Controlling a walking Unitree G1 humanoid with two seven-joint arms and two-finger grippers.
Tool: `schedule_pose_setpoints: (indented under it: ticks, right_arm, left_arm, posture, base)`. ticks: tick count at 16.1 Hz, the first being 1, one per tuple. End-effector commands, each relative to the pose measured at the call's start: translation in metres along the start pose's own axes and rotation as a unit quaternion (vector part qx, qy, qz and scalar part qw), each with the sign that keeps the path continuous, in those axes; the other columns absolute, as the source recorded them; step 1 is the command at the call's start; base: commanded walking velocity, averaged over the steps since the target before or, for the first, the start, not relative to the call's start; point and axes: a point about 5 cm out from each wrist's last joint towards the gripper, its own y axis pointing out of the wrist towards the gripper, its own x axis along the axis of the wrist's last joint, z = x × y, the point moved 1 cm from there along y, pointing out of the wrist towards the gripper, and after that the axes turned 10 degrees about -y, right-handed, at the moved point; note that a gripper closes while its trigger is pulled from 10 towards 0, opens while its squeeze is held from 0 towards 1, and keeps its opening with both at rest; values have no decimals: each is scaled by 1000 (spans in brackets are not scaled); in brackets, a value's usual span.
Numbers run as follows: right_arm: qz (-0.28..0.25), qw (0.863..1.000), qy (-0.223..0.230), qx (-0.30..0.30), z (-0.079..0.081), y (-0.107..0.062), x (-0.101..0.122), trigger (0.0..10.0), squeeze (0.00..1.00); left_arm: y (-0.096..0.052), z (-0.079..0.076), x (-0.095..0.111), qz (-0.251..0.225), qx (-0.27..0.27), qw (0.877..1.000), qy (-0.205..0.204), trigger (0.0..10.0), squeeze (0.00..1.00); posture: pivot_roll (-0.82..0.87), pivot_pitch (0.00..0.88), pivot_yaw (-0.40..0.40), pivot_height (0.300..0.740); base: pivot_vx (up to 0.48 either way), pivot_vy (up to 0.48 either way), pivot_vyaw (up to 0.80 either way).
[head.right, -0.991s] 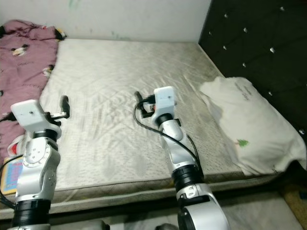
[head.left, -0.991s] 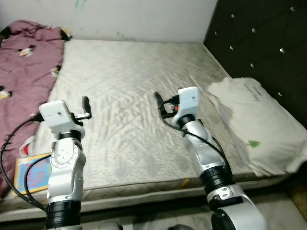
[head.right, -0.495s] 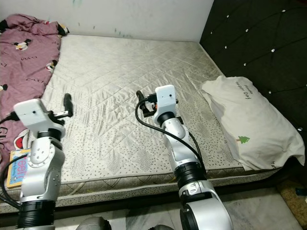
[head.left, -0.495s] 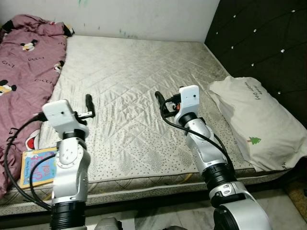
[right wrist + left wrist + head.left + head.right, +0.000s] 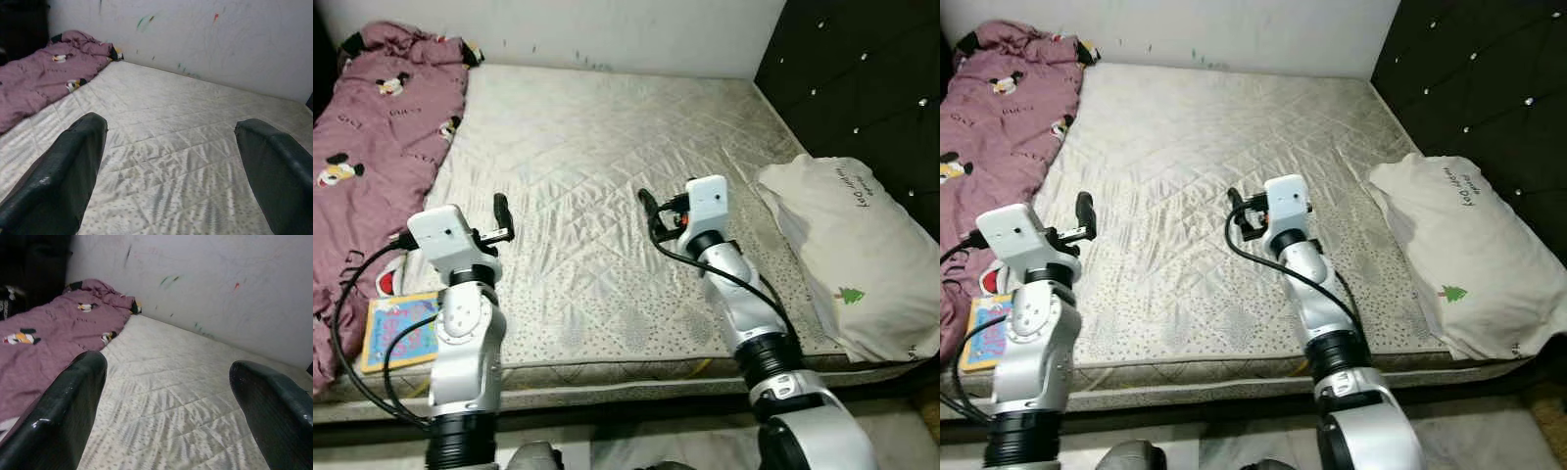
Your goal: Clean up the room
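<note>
Both my arms are raised over the near part of a bare quilted mattress (image 5: 597, 196). My left gripper (image 5: 501, 215) hangs above the mattress's left side and my right gripper (image 5: 647, 204) above its middle. In each wrist view the two black fingers (image 5: 68, 406) stand wide apart with nothing between them, so both grippers are spread and hold nothing; the right gripper's fingers (image 5: 63, 171) frame only bare quilted cloth.

Nearest to me, below and to the left of my left gripper, a colourful children's book (image 5: 399, 328) lies flat at the front left corner of the mattress, beside my left arm and its black cable. Just beyond the book, and stretching away along the whole left side, a mauve blanket with cartoon mouse prints (image 5: 372, 137) lies crumpled; it is close beside my left gripper, on its left, and its far end is bunched against the wall.

To the right of my right gripper, well apart from it, a white pillow with a small green tree print (image 5: 847, 250) lies along the mattress's right edge, against a dark tufted headboard (image 5: 862, 88).

Beyond both grippers the mattress runs on to a pale wall (image 5: 220, 279) marked with small coloured smudges.
</note>
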Motion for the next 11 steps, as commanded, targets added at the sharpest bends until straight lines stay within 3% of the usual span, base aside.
schedule_pose_setpoints:
  ticks: [1,5,7,11]
  right_arm:
    - [-6,1000,-2,-7,-11,-2,3,10000,0]
    - [-8,1000,-22,8,-31,-5,6,10000,0]
    - [-4,999,-38,31,-33,-7,7,10000,0]
    - [3,997,-54,49,-40,-11,8,10000,0]
  left_arm:
    - [-3,-9,0,1,-6,1000,4,10000,0]
    - [-18,-17,-9,12,10,1000,2,10000,0]
    - [-31,-17,-18,28,33,999,-4,10000,0]
    - [-50,-33,-27,44,22,999,-1,10000,0]
  posture:
    - [99,0,-155,740]
    - [93,23,-268,740]
    - [85,55,-306,740]
    - [69,113,-361,740]
  base:
    - [0,0,0]
    - [0,0,0]
    - [0,0,0]
    - [0,0,0]
